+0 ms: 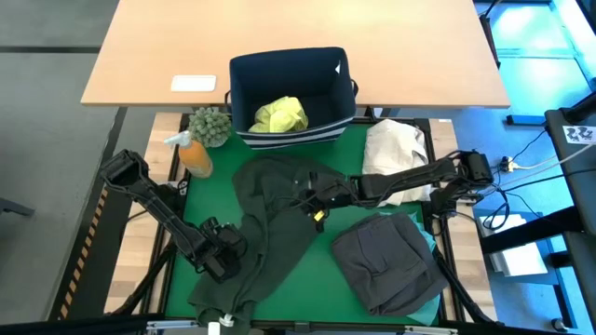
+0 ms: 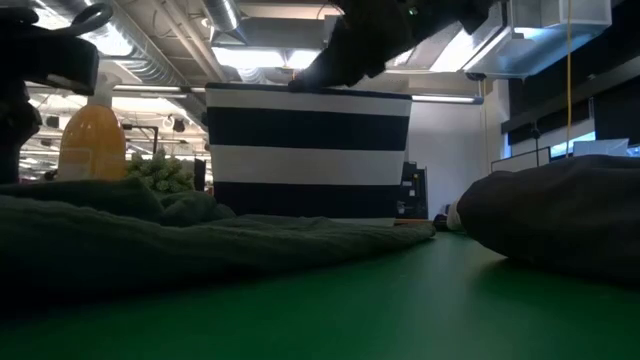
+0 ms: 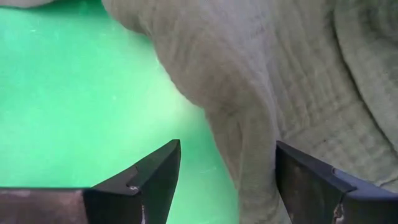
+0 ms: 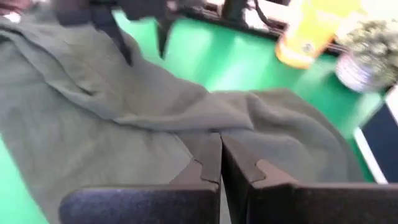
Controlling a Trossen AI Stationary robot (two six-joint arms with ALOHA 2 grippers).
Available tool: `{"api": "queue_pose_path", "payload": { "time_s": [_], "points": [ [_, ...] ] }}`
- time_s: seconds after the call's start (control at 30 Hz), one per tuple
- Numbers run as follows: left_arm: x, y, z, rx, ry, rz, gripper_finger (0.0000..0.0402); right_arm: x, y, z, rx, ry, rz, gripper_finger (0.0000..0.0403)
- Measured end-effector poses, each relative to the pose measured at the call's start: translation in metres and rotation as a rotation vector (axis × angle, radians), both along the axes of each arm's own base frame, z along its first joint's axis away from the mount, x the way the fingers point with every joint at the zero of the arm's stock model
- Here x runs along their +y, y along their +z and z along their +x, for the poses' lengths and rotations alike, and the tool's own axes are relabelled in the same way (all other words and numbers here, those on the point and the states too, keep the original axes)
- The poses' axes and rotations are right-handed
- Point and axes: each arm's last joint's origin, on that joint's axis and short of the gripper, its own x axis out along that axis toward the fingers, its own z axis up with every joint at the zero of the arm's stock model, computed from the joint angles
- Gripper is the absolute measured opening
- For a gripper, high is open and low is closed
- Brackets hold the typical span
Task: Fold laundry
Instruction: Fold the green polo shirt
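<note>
The dark olive garment [image 1: 279, 233] lies spread on the green mat [image 1: 317, 270] mid-table, long axis running from the navy bin [image 1: 291, 98] side toward the front edge, w/ a grey folded piece [image 1: 386, 261] just beside it on the right. Left gripper [image 1: 223, 253] sits at the garment's left edge near the front, jaws wide apart w/ a fold of the cloth between them, not pinched yet afaict. Right gripper [image 1: 312, 197] is over the upper middle of the garment, fingers pressed fully together; looks like nothing's caught in them. So the left arm is nearer the hem and edge, cloth already inside its jaws; imo it just needs to close there. Yellow-green shirt [image 1: 279, 114] is in the bin.
</note>
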Motion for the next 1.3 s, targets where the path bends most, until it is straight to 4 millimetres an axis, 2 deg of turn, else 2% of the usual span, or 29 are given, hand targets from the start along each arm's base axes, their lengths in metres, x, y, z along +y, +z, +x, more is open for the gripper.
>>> {"api": "queue_pose_path", "payload": {
  "time_s": [0.07, 0.23, 0.53, 0.83, 1.1, 1.3],
  "points": [
    [0.001, 0.0, 0.0, -0.006, 0.005, 0.013, 0.0242, 0.001, -0.001, 0.006, -0.046, 0.013, 0.007, 0.0005],
    [0.001, 0.001, 0.0, -0.061, 0.007, 0.067, 0.0242, 0.003, -0.009, 0.02, -0.033, 0.013, 0.005, 0.0015],
    [-0.002, 0.002, -0.001, -0.096, -0.002, 0.09, 0.0242, 0.006, -0.009, 0.054, -0.059, 0.012, 0.005, 0.006],
    [-0.003, 0.002, -0.001, -0.125, 0.018, 0.088, 0.0242, 0.001, -0.015, 0.084, -0.072, -0.021, -0.039, 0.0099],
    [-0.004, 0.002, 0.001, -0.153, 0.025, 0.084, 0.0242, -0.001, -0.022, 0.101, -0.081, -0.038, -0.069, 0.0111],
    [-0.004, 0.002, 0.002, -0.156, 0.025, 0.079, 0.0242, -0.015, -0.033, 0.114, -0.067, -0.095, -0.025, 0.0111]
  ]
}}
